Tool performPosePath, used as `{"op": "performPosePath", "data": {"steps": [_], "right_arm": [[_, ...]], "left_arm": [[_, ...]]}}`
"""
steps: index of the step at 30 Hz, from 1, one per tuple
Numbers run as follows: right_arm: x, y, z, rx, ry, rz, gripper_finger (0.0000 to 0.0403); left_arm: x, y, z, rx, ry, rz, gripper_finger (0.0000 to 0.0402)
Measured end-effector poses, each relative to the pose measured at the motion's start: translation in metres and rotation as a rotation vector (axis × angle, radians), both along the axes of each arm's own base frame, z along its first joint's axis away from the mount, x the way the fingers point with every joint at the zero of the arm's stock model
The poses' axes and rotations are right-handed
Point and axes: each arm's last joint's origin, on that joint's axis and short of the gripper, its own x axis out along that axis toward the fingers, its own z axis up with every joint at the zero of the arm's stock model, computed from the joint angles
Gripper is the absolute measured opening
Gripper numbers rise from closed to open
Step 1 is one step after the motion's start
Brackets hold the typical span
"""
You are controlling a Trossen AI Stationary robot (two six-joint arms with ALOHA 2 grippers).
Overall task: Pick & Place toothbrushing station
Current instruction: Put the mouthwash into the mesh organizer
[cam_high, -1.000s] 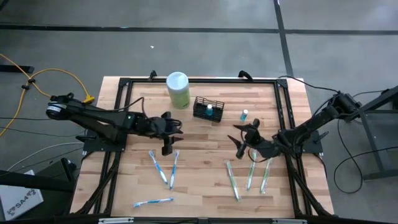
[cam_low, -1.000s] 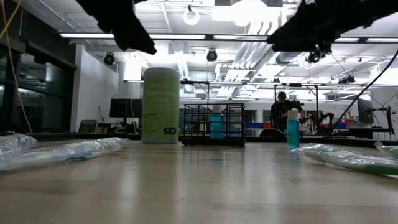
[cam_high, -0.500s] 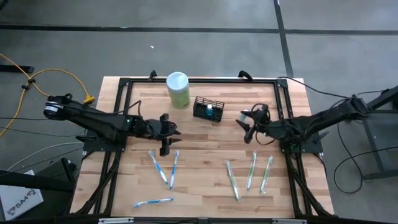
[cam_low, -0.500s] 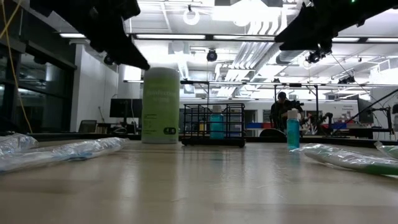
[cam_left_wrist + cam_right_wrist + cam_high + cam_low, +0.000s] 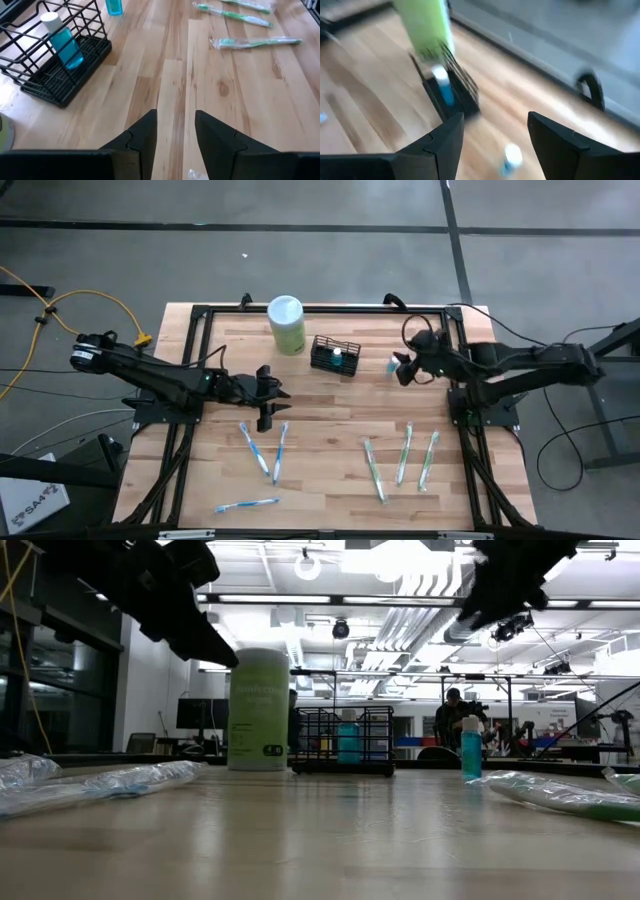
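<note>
The toothbrushing station [image 5: 335, 355] is a small black wire basket standing on its base at the table's far middle, with a blue bottle [image 5: 62, 42] upright inside it. My right gripper [image 5: 400, 368] hovers open to the basket's right, raised above a small blue bottle [image 5: 393, 364] and facing the basket [image 5: 450, 90]. My left gripper [image 5: 275, 402] hangs open above bare wood at the centre left, near three blue toothbrushes [image 5: 262, 452]. Nothing is between its fingers [image 5: 145, 140].
A pale green canister [image 5: 286, 323] with a white lid stands just left of the basket. Three wrapped green toothbrushes [image 5: 402, 458] lie at the near right. One blue toothbrush [image 5: 245, 505] lies near the front edge. A black frame [image 5: 320, 308] runs around the table.
My right gripper has risen from above the green toothbrushes and swung toward the table's far edge, turning to face the basket. My left gripper has sunk a little toward the table.
</note>
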Motion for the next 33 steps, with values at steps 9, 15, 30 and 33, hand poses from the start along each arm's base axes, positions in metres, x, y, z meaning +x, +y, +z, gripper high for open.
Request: {"op": "performPosePath", "data": {"steps": [9,15,30,33], "right_arm": [[0.017,-0.031,-0.025,0.216,0.218,-0.124,0.0211],[0.030,-0.047,-0.025,0.383,0.209,-0.124,0.0210],[0.053,-0.078,-0.006,0.555,0.358,-0.208,0.0189],[0.060,-0.080,-0.014,0.572,0.403,-0.207,0.0194]], "left_arm": [[0.000,0.000,0.001,-0.003,-0.011,0.001,0.0127],[0.000,0.000,0.001,-0.003,-0.009,0.000,0.0127],[0.000,0.000,0.000,0.046,0.003,-0.026,0.0127],[0.000,0.000,0.000,0.048,0.003,-0.027,0.0127]]}}
